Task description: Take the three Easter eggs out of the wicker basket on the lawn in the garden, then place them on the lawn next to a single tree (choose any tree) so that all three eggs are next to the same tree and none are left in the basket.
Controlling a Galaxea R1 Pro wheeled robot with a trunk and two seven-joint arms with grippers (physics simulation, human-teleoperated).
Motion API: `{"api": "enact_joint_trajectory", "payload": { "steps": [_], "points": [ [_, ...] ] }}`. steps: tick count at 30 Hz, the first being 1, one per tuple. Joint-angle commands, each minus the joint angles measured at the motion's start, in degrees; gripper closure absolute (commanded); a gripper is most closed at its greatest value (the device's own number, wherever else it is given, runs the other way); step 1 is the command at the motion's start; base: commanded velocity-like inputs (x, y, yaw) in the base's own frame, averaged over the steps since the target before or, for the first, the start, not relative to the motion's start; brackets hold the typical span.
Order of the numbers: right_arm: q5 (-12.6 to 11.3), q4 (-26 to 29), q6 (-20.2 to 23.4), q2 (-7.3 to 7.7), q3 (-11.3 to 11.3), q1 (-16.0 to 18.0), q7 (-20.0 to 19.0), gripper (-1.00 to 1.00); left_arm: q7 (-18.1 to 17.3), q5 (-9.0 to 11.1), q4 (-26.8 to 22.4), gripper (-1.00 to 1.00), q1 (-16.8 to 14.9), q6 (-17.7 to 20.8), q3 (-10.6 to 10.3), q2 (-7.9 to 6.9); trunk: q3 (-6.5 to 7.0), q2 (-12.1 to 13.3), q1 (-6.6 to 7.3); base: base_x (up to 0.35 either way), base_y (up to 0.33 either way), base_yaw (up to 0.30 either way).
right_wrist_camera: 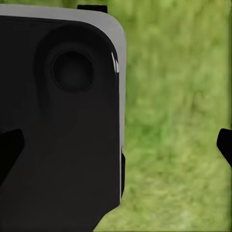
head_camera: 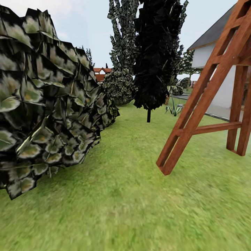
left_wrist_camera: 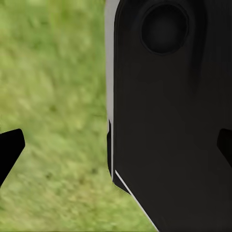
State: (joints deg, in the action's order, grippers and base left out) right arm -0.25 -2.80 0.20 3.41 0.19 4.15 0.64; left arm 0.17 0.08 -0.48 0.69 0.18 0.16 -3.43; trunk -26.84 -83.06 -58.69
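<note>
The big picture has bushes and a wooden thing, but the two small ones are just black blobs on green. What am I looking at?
These are a computer game-like world seen by a pretend robot on wheels with two arms. The big picture comes from the camera on its head. It looks over a lawn. A big leafy bush is on the left, a wooden frame stands on the right, and a dark tree with a thin trunk is farther off. A white house is behind.

The two small pictures come from cameras on the robot's wrists, looking down at grass. The big black shape in each is part of the robot's own body. The little black tips at the edges are the fingers of the left gripper and right gripper, spread wide apart. Nothing is between them, so the robot holds nothing.
</note>
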Motion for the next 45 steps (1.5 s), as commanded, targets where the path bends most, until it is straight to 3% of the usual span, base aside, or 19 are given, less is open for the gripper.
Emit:
{"api": "enact_joint_trajectory", "payload": {
  "steps": [1,45],
  "points": [
    [-0.02,-0.1,0.02,0.01,0.04,0.07,0.07,-1.0,0.01,0.01,-0.05,-1.0,0.01,0.04,0.01,0.0,-0.04,-0.02,-0.03,0.333,0.0,0.086],
    [-0.02,-0.12,0.07,0.0,0.06,0.07,-0.02,-1.0,0.0,0.01,-0.05,-1.0,0.01,0.05,0.01,0.0,-0.04,-0.02,-0.03,0.333,0.0,0.003]
  ]
}}
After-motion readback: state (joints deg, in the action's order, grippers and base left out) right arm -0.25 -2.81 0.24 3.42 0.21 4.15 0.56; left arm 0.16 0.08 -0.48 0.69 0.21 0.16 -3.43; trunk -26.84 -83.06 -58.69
